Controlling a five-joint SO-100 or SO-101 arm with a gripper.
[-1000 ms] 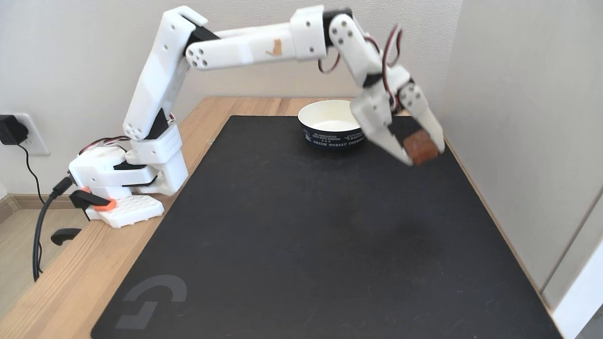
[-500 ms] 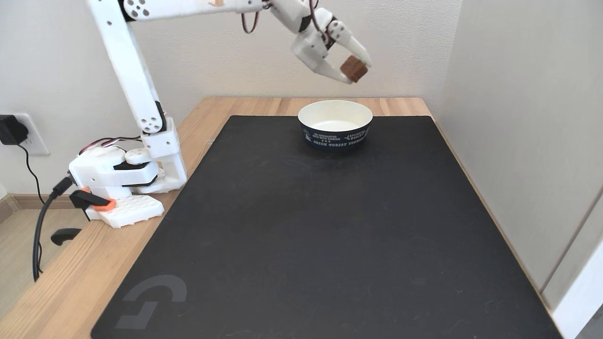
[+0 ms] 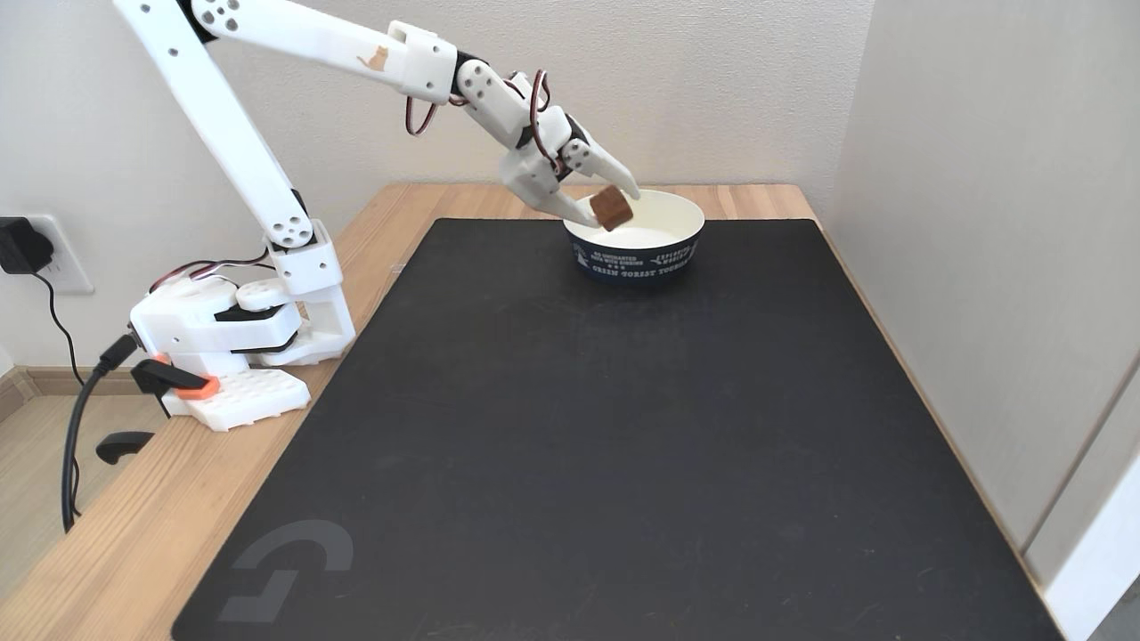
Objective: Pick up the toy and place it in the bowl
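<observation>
The reddish-brown toy (image 3: pixel 612 207) is a small block between the white fingers of my gripper (image 3: pixel 611 206), which is opening. The gripper points down and to the right, with the toy hanging just over the left inner part of the bowl (image 3: pixel 677 245), at about rim height. The bowl is round, white inside, dark navy outside with white lettering, and stands at the far end of the black mat (image 3: pixel 606 427). The white arm reaches in from its base (image 3: pixel 223 338) at the left.
A light wall panel (image 3: pixel 997 267) runs along the right edge of the wooden table (image 3: pixel 116 534). Behind the bowl is the back wall. A black cable (image 3: pixel 76 427) and a wall plug (image 3: pixel 22 245) sit left of the base.
The gripper carried the toy up from low at the right of the bowl, high above it, then came down to the left; the toy now hangs at the bowl's rim.
</observation>
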